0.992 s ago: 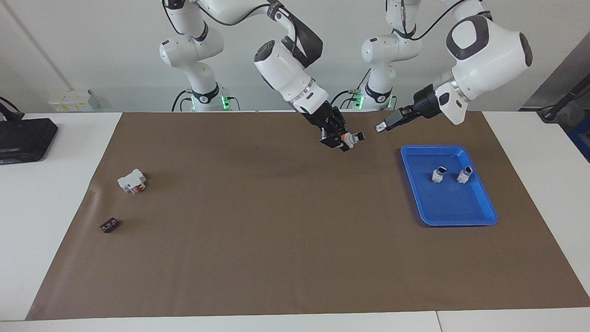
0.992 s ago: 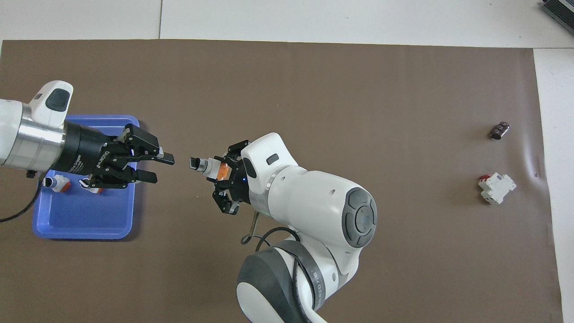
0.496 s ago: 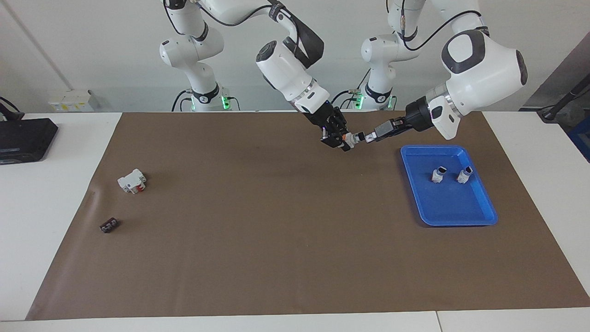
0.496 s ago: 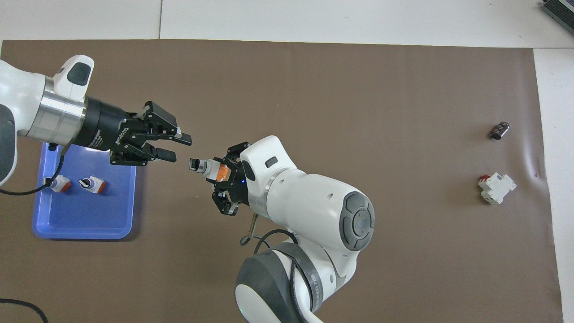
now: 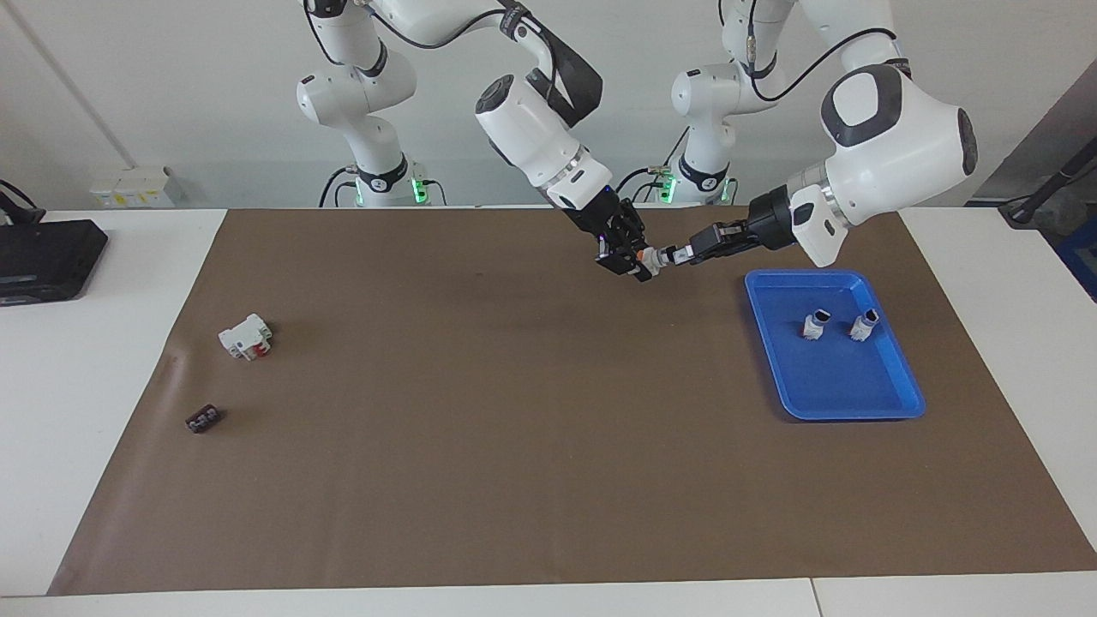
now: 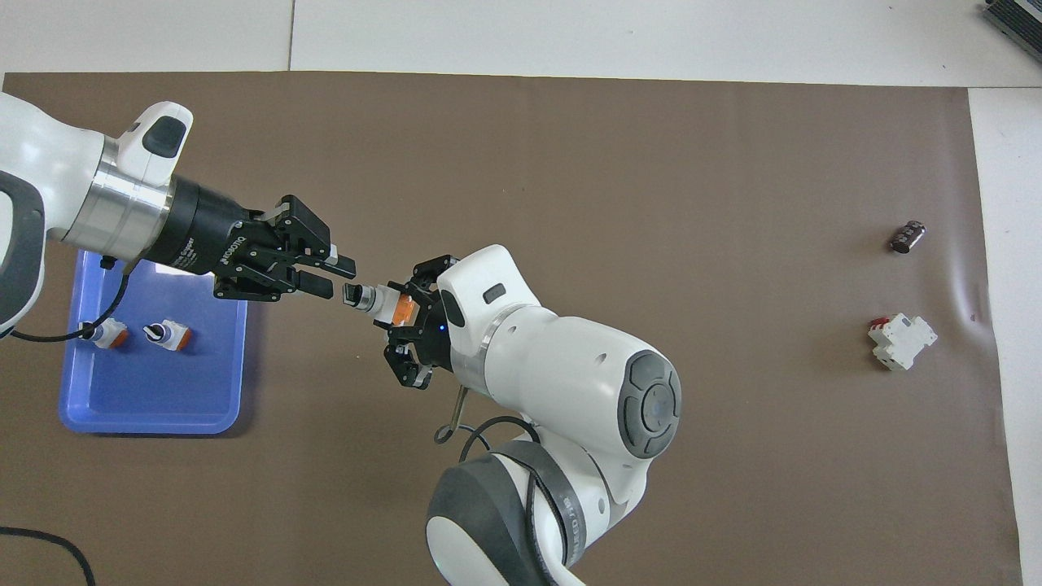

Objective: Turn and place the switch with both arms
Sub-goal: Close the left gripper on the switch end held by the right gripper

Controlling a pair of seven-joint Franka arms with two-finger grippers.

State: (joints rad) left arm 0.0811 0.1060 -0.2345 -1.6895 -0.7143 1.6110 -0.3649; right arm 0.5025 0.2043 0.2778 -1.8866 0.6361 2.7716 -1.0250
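Overhead view: blue tray (image 6: 73, 407) carries two orange-ended switches (image 6: 106, 333). Right gripper (image 6: 389, 317) clamps the switch (image 6: 376, 300); left gripper (image 6: 334, 277), fingers parted, reaches its knob.

White worktop (image 5: 103, 360) under brown paper mat (image 5: 514, 411). On mat: blue plastic tray (image 5: 891, 403), white block with red part (image 5: 246, 336), small dark piece (image 5: 202, 419).

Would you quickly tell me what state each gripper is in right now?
Right gripper: shut on the switch, held over the mat.
Left gripper: open, fingers at the switch's dark knob tip.
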